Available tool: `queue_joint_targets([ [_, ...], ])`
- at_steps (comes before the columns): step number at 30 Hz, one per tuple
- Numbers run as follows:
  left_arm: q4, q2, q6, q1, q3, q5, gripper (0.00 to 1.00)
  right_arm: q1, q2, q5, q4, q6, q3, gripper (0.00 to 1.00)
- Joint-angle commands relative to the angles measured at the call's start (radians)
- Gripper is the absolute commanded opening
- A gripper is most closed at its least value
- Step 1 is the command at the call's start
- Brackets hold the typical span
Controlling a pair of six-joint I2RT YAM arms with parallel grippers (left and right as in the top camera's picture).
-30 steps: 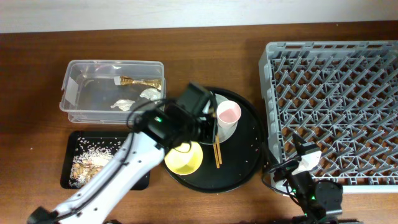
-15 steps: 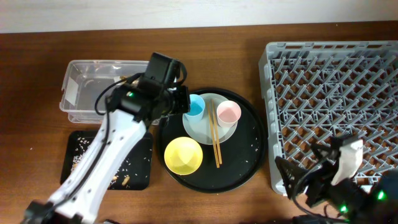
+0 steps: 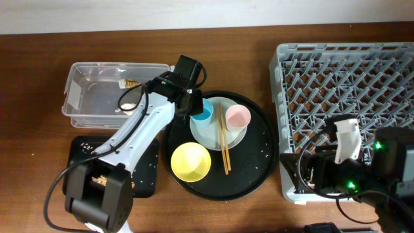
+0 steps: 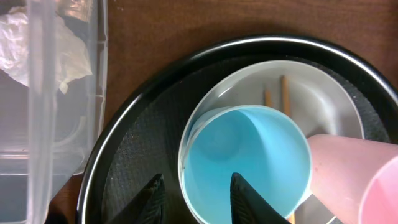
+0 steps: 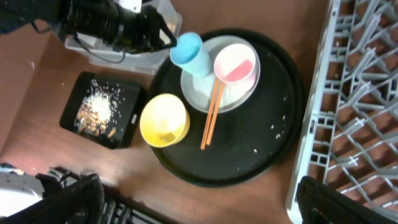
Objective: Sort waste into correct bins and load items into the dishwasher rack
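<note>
Plate (image 3: 207,133) holds blue cup (image 3: 203,111) | chopsticks (image 3: 224,152), pink cup (image 3: 238,117) beside | tub (image 3: 116,65) near

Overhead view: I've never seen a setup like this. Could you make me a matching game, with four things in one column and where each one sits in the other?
Things
1. pink cup
2. yellow bowl
3. tissue wad
4. food scraps

Places
A. in the clear tub
B. in the black rectangular tray
C. on the pale plate
D. straight on the round black tray

Pairs: 1-C, 2-D, 3-A, 4-B
</note>
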Motion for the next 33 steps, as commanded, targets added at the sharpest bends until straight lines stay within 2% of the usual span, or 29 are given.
queue_joint_targets([
  [1, 0.003, 0.041, 0.015, 0.002, 0.01, -0.015, 0.34, 0.005, 0.016, -0.012, -0.011, -0.012, 0.008, 0.98],
  [11, 0.025, 0.114, 0.014, -0.003, 0.009, -0.022, 0.32, 0.005, 0.023, -0.012, -0.039, -0.012, 0.008, 0.98],
  [13, 0.026, 0.115, 0.015, -0.003, 0.009, -0.023, 0.17, 0.005, 0.023, -0.011, -0.04, -0.012, 0.008, 0.98],
  [15, 0.029, 0.114, 0.015, 0.0, 0.017, -0.023, 0.07, 0.005, 0.023, -0.011, -0.04, -0.012, 0.008, 0.98],
  [22, 0.01, 0.098, 0.016, 0.002, 0.065, -0.022, 0.01, 0.005, 0.023, -0.012, -0.04, -0.011, 0.008, 0.98],
  [26, -0.085, 0.023, 0.019, 0.002, 0.151, -0.016, 0.0, 0.005, 0.023, -0.012, -0.04, -0.011, 0.008, 0.98],
  [28, -0.138, -0.037, 0.078, 0.005, 0.215, 0.068, 0.0, 0.005, 0.023, -0.015, -0.039, -0.011, 0.008, 0.98],
  [33, -0.188, -0.162, 0.264, 0.066, 0.289, 0.627, 0.0, 0.005, 0.024, -0.174, -0.006, -0.086, 0.008, 0.98],
])
